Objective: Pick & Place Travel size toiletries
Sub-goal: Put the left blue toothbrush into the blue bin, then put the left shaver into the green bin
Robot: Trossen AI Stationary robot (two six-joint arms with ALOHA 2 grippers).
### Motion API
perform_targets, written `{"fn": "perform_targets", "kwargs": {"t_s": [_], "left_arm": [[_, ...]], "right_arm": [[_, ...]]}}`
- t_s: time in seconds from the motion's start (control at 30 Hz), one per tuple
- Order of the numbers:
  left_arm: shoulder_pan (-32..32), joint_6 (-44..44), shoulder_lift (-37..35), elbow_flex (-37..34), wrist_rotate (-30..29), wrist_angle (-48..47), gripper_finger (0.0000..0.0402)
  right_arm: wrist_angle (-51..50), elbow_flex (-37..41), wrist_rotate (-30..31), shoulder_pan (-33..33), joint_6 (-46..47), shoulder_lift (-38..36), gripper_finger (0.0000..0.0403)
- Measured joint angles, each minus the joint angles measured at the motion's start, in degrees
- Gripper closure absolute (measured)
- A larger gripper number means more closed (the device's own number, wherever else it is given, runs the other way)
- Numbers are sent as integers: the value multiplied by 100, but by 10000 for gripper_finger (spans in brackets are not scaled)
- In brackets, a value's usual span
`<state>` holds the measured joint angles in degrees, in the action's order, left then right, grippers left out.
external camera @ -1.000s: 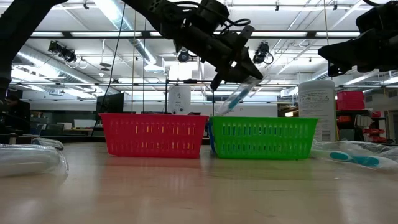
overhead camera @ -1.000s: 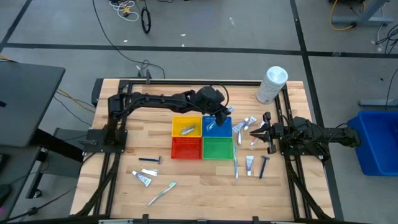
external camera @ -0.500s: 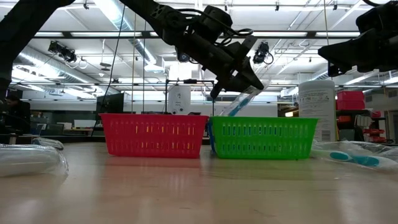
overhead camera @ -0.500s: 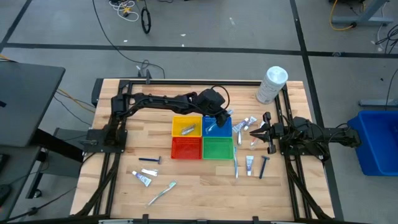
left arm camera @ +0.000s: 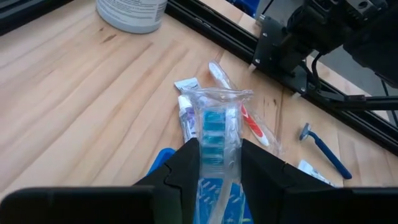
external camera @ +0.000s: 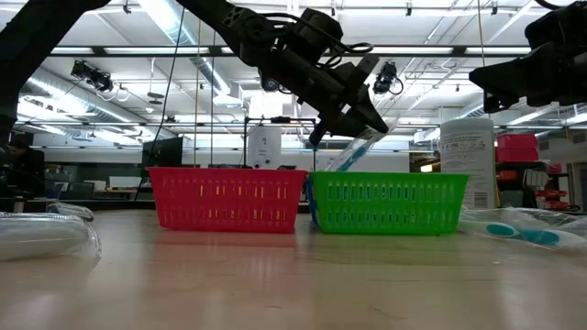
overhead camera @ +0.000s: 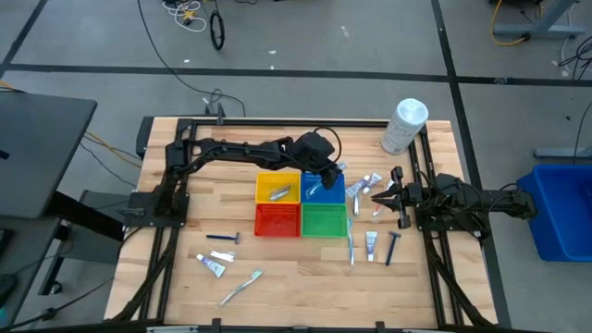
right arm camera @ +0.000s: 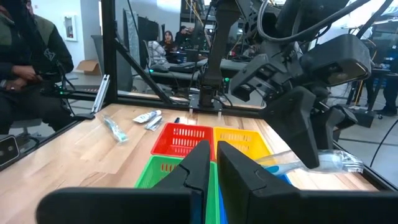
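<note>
A: Biggest first. Desk (overhead camera: 176,277), four bins in the middle, white canister (overhead camera: 404,125) at the far right corner. Where's the work?

B: Left arm. Left gripper (overhead camera: 321,178) hangs over the blue bin (overhead camera: 336,192), jaws clenched on a wrapped toothbrush (left arm camera: 216,134). In the left wrist view the brush runs straight out between the fingers, head end sticking forward past the tips.

A: Axis?

B: In the low view it's tilted, lower end (external camera: 347,158) dipping behind the green bin (external camera: 390,202) towards the blue one. So the bin is directly below the jaws; my read is the drop only needs a release, maybe slightly lower first.

A: Risk?

B: Brush is long against the bin. Could hang on the rim.

A: Right arm?

B: Right gripper (overhead camera: 376,197) waits off to the right of the bins, jaws closed on nothing. It's nearer the loose pile beside it: tubes (overhead camera: 371,179), another toothbrush (overhead camera: 351,249), a razor (overhead camera: 392,247).

A: Left side leftovers?

B: Razor (overhead camera: 222,238), tube (overhead camera: 211,266), toothbrush (overhead camera: 240,287), well away from both jaws, left arm closer.
</note>
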<state>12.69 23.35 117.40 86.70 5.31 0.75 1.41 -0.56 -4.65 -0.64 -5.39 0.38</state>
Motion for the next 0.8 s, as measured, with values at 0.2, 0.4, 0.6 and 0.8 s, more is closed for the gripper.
{"fn": "perform_targets", "kwargs": {"t_s": [0.2, 0.4, 0.6, 0.8], "left_arm": [[0, 0, -1, 0, -112, -7, 248], [0, 0, -1, 0, -115, -61, 212], [7, 0, -2, 0, -121, -154, 203], [7, -39, -1, 0, -118, -155, 209]], "right_arm": [[0, 0, -1, 0, 0, 0, 363], [-1, -1, -1, -1, 0, 0, 362], [0, 0, 1, 1, 0, 0, 362], [0, -2, 1, 1, 0, 0, 363]]}}
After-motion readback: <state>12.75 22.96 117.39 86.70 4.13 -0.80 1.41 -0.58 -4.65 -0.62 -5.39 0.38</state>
